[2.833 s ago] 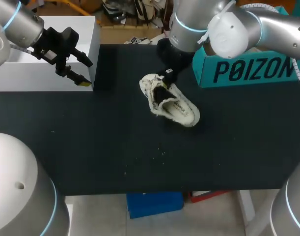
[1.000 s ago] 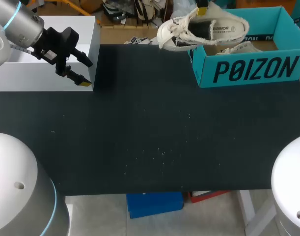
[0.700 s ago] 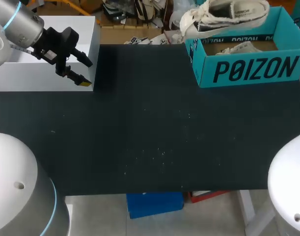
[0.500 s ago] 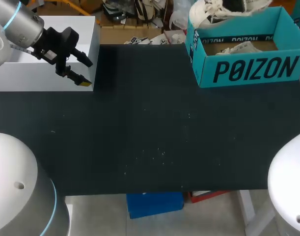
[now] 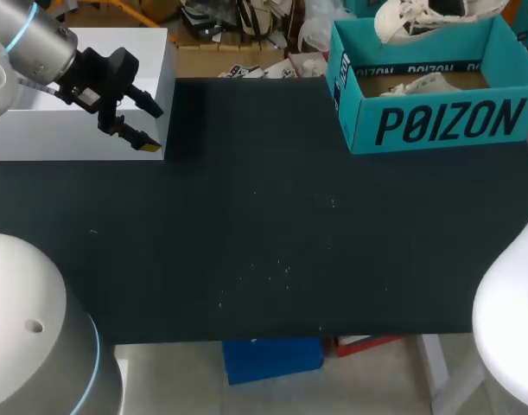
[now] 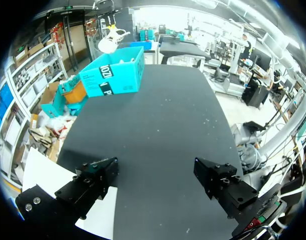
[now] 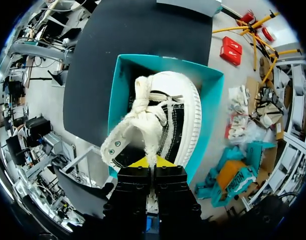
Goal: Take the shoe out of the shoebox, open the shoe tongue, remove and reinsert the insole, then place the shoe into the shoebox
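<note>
Right wrist view: our right pincer (image 7: 153, 162) is pinched narrow on the shoe (image 7: 158, 125), yellow tips nearly together w/ the shoe's rim between them. The shoe hangs laces toward us, right over the open shoebox (image 7: 211, 110). Head view agrees: the shoe (image 5: 428, 15) is up in the air above the back part of the shoebox (image 5: 419, 125), not resting in it yet. So we reckon we're on the last step, the put-back. Whether the insole went out & back in, we can't tell; the shoe's inside is mostly hidden. Another pale shoe (image 5: 419, 85) lies on the box floor, so ours prob. has to settle beside it. Left to do, as we judge it: lower, let go, pull the arm clear. Left pincer (image 5: 149, 130) is spread wide w/ nothing in it, over the edge of the white box (image 5: 73, 130) at the left of the surface (image 5: 264, 242), well apart from the action.
</note>
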Controlling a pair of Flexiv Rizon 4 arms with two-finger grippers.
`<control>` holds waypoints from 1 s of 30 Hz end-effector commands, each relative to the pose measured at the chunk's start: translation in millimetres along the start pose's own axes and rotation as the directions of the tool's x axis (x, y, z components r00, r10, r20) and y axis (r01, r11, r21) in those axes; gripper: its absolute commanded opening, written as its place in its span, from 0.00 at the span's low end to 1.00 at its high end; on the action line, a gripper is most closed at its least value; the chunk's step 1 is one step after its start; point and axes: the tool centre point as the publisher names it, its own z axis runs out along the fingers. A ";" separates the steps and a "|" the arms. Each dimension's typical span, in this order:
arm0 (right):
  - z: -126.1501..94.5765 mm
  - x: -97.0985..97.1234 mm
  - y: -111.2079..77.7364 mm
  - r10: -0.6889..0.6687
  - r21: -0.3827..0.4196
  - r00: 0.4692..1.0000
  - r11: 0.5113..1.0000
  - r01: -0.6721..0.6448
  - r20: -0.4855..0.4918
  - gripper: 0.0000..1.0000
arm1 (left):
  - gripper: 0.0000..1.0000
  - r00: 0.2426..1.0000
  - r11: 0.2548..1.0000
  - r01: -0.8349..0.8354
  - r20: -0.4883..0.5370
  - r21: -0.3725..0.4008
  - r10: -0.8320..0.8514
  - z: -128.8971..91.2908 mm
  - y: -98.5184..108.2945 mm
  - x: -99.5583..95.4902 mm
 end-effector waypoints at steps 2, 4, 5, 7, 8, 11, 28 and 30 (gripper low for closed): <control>29.8 -49.5 -12.9 -0.004 -0.022 0.984 1.000 0.000 -0.177 0.00 | 1.00 1.000 1.000 0.000 0.000 -0.003 0.000 -0.4 -0.1 0.5; 38.2 -55.5 -14.5 -0.004 -0.020 0.982 1.000 0.000 -0.190 0.00 | 1.00 1.000 1.000 0.000 0.000 -0.003 0.000 -0.4 -0.1 0.5; 41.7 -57.7 -15.2 -0.003 -0.019 0.981 1.000 -0.001 -0.195 0.00 | 1.00 1.000 1.000 0.000 0.000 -0.003 0.000 -0.4 -0.1 0.5; 50.4 -61.7 -16.4 0.001 -0.021 0.979 1.000 -0.006 -0.205 0.00 | 1.00 1.000 1.000 0.000 0.000 -0.003 0.000 -0.4 -0.1 0.5; 53.9 -63.2 -16.2 0.005 -0.022 0.978 1.000 -0.010 -0.210 0.00 | 1.00 1.000 1.000 0.000 0.000 -0.003 0.000 -0.4 -0.1 0.5; 63.0 -66.9 -13.1 0.011 -0.029 0.975 0.999 -0.018 -0.220 0.00 | 1.00 1.000 1.000 0.000 0.000 -0.003 0.000 -0.4 -0.1 0.5; 86.3 -81.1 7.0 0.049 -0.054 0.971 0.997 -0.063 -0.234 0.00 | 1.00 1.000 1.000 0.000 0.000 -0.003 0.000 -0.4 -0.1 0.5; 89.0 -83.6 8.8 0.053 -0.057 0.970 0.996 -0.068 -0.236 0.00 | 1.00 1.000 1.000 0.000 0.000 -0.003 0.000 -0.4 -0.1 0.5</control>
